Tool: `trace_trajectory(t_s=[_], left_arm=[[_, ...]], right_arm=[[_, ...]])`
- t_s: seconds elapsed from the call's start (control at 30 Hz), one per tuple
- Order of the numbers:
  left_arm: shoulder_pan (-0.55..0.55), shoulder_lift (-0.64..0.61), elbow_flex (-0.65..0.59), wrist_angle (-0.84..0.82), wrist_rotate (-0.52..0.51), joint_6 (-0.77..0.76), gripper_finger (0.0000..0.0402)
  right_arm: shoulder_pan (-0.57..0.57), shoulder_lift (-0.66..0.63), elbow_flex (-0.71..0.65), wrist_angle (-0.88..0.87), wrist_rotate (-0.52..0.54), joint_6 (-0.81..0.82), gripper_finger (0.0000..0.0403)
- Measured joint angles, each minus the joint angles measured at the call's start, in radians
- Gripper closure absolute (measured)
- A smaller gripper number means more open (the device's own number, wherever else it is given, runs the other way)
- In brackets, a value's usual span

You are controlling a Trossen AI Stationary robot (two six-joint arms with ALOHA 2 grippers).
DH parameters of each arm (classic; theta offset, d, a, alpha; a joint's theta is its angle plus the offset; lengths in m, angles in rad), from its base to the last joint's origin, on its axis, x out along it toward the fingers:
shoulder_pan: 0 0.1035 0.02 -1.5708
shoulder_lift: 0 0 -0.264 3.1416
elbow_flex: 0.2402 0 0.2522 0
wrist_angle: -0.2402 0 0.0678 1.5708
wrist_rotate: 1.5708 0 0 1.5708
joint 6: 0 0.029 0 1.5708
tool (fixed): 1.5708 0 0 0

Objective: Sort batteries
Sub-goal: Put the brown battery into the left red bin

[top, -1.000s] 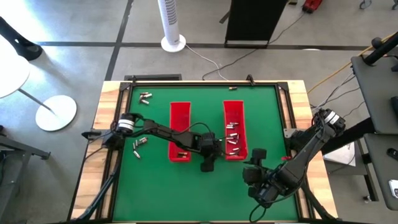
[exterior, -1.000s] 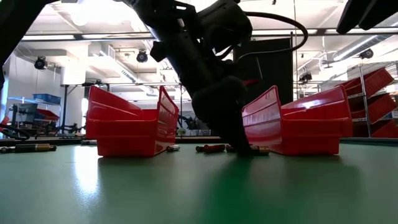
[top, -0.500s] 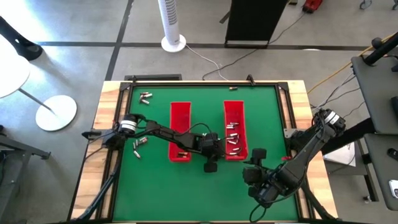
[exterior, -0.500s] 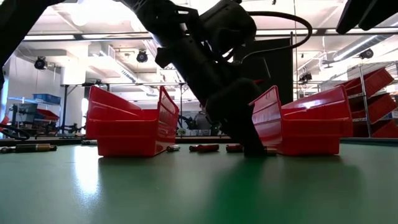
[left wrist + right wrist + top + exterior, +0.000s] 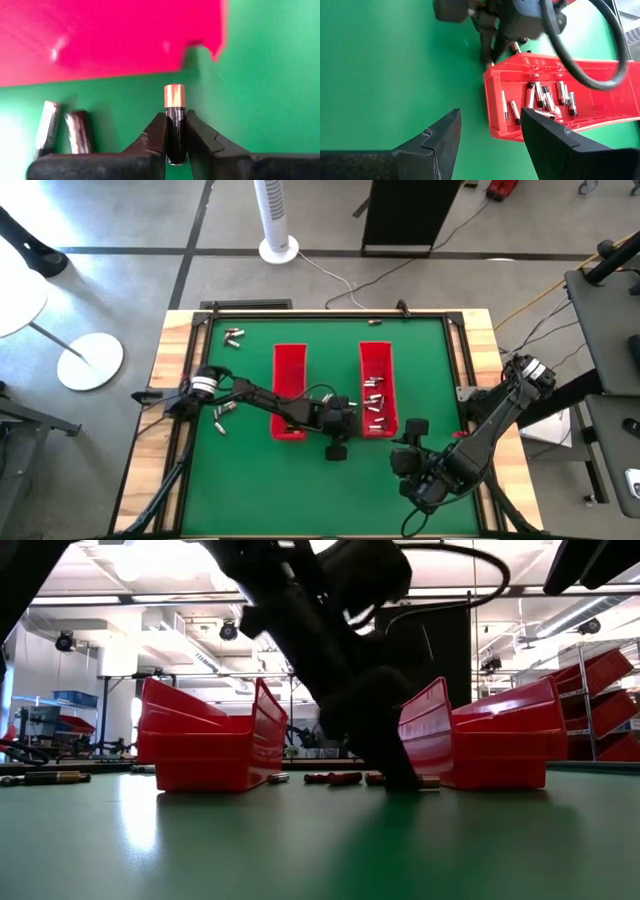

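The green worktop (image 5: 250, 470) carries two red trays in the middle of the high view — the left tray (image 5: 289, 385) holds one or two batteries, the right tray (image 5: 377, 375) a heap of them, seemingly one tray per kind. More batteries (image 5: 224, 412) lie loose at centre left and upper left, apparently unsorted. The left end effector (image 5: 338, 448) sits low between the trays, at centre frame, its fingers (image 5: 159, 131) pinched on a black, copper-tipped battery (image 5: 174, 120) lengthwise, likely for a clean lift. The right end effector (image 5: 409, 442) waits open at lower right, holding nothing.
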Motion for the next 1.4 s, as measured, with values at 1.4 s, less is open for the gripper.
trace_trajectory(t_s=[1.4], left_arm=[[0.099, -0.687, -0.369, -0.506, -0.017, -0.176, 0.0374]], right_arm=[[-0.043, 0.089, -0.003, 0.066, 0.061, 0.153, 0.0204]])
